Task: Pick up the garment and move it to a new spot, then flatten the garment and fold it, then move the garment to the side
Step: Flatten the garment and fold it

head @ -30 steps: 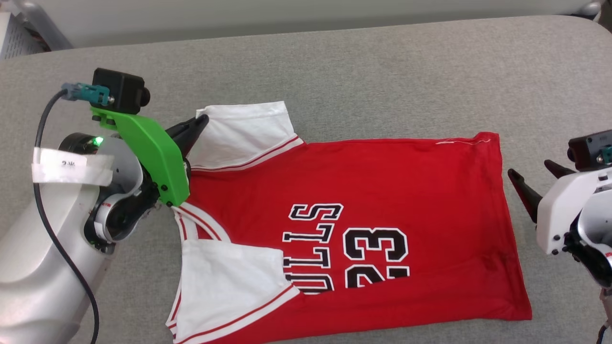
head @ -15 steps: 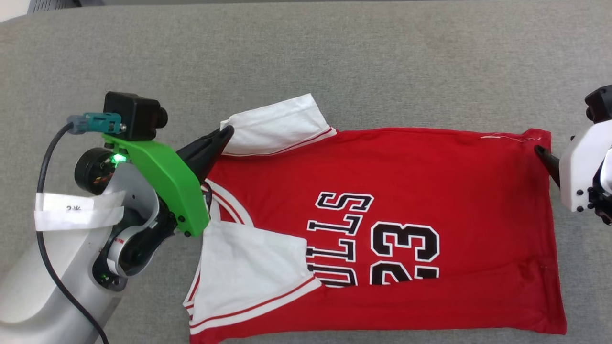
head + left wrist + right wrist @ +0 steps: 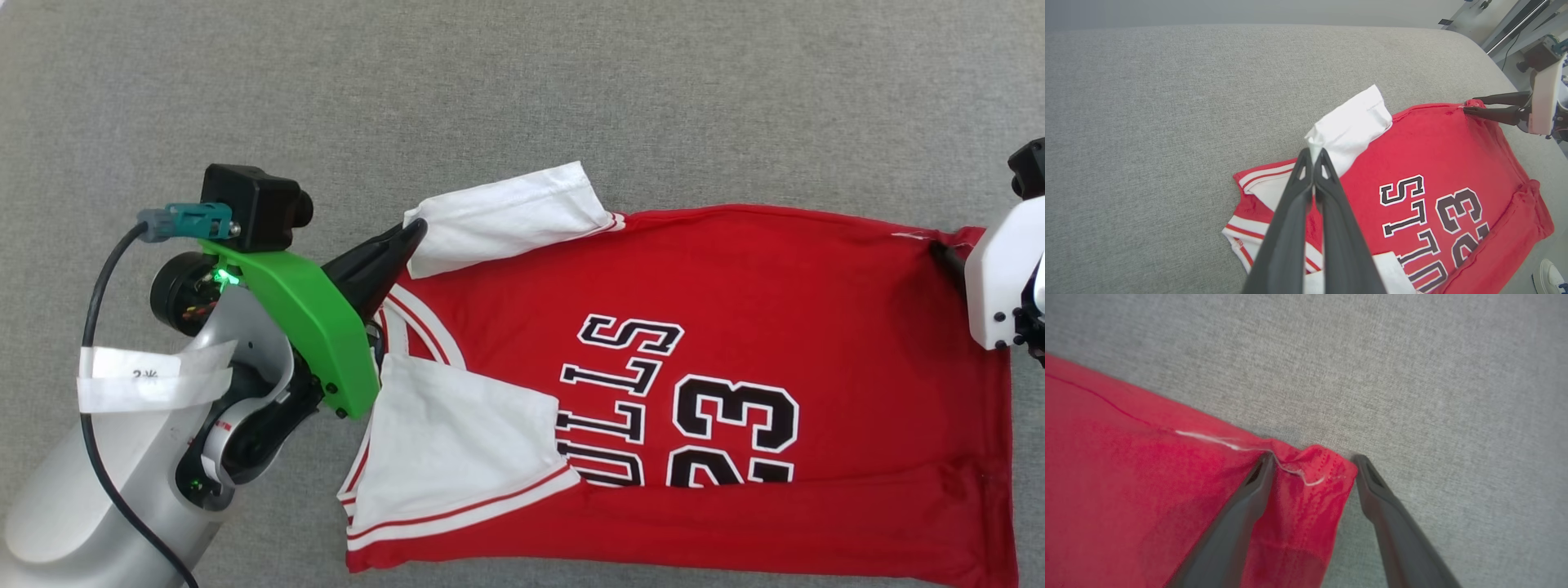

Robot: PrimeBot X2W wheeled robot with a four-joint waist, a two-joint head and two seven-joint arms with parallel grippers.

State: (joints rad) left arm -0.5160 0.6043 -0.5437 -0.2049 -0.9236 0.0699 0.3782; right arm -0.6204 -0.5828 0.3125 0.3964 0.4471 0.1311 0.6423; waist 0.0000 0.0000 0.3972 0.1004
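Observation:
The garment (image 3: pixel 735 286) lies spread on the grey table, a red shirt with white sleeves and a black "BULLS 23" print facing up, collar toward my left arm. My left gripper (image 3: pixel 412 233) is shut on the corner of the far white sleeve (image 3: pixel 510 212); in the left wrist view the left gripper (image 3: pixel 1313 153) pinches that sleeve's tip (image 3: pixel 1349 126). My right gripper (image 3: pixel 1312 459) is open, its two fingers straddling the far hem corner of the garment (image 3: pixel 1126 457), one on the red cloth and one on bare table. In the head view the right gripper (image 3: pixel 947 253) sits at that corner.
The grey cloth-covered table (image 3: pixel 522 98) stretches wide beyond and to the left of the garment. In the left wrist view its rounded far edge (image 3: pixel 1474 41) shows, with metal stands (image 3: pixel 1506 24) behind it and a shoe (image 3: pixel 1549 277) on the floor at the lower right.
The head camera has tilted, shifting the whole picture. My right gripper has come in from beside the garment onto its far hem corner. The left gripper stays shut on the sleeve.

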